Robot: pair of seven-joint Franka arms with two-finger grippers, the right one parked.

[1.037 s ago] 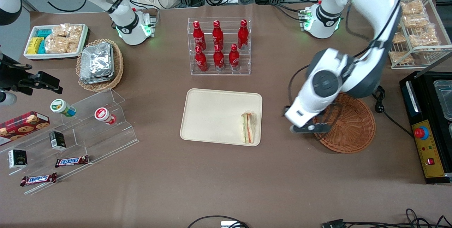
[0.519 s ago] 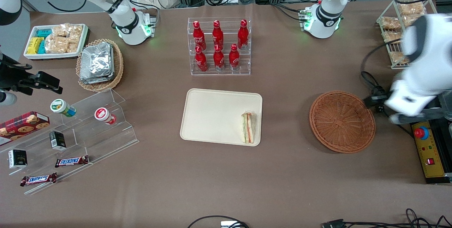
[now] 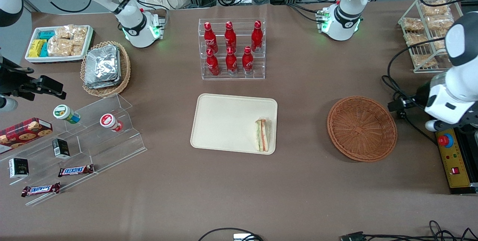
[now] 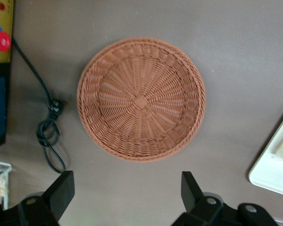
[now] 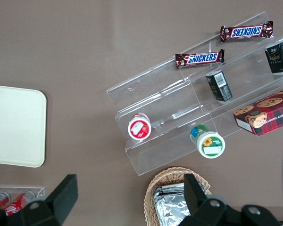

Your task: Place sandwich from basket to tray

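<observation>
From the front, the sandwich [image 3: 263,135] lies on the tray [image 3: 224,121], well apart from the empty basket [image 3: 362,128]. The wrist camera shows the end effector [image 4: 127,190]: fingers apart, holding nothing, above the desk [image 3: 239,188] beside that basket.

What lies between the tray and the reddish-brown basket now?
Only bare brown tabletop, as the front view shows. The sandwich lies on the tray; the basket holds nothing. The open gripper hangs above the table beside the basket.
</observation>
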